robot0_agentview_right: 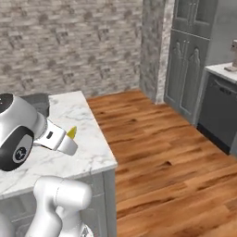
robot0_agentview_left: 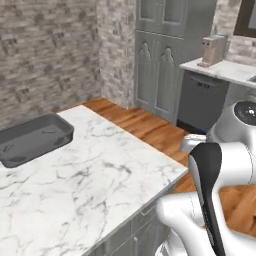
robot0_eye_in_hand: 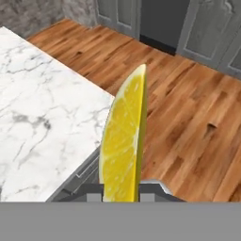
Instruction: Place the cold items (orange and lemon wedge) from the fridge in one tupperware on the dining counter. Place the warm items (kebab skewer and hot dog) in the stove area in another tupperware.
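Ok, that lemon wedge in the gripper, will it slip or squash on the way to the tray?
The lemon wedge looks thin and wet-faced, so it may slip. It is pinched low in the gripper with most of it standing above, so it could pivot. It is small, probably light, and soft flesh may squash under a hard squeeze.

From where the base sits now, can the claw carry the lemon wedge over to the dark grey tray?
Probably not: the claw, shut on the lemon wedge, is by the dining counter corner, and bare marble lies between it and the dark grey tray at the far end, a long stretch.
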Controlling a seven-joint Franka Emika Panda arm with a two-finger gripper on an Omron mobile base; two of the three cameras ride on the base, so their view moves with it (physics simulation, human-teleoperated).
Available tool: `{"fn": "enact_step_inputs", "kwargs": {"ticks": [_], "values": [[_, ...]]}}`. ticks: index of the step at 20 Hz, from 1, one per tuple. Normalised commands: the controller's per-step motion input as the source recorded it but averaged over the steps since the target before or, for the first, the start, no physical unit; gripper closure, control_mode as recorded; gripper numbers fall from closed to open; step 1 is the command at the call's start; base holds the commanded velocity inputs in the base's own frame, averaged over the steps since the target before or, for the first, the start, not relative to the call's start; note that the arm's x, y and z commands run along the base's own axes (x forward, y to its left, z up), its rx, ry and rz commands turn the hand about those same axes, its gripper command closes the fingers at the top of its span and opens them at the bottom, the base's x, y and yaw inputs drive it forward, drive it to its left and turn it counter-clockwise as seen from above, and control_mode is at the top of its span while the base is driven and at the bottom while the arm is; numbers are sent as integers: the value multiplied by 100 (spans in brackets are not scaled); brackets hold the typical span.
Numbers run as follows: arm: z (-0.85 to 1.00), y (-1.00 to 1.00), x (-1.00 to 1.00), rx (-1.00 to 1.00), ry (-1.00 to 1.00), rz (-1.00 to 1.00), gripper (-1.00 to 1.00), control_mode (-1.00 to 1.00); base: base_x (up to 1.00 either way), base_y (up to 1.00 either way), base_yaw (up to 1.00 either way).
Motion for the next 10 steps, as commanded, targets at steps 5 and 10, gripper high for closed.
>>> {"fn": "enact_step_inputs", "kwargs": {"ticks": [5, 10], "values": [[0, 0, 0, 0, 0, 0, 100, 100, 63, -77, 41], [0, 0, 0, 0, 0, 0, 100, 100, 59, -82, 41]]}}
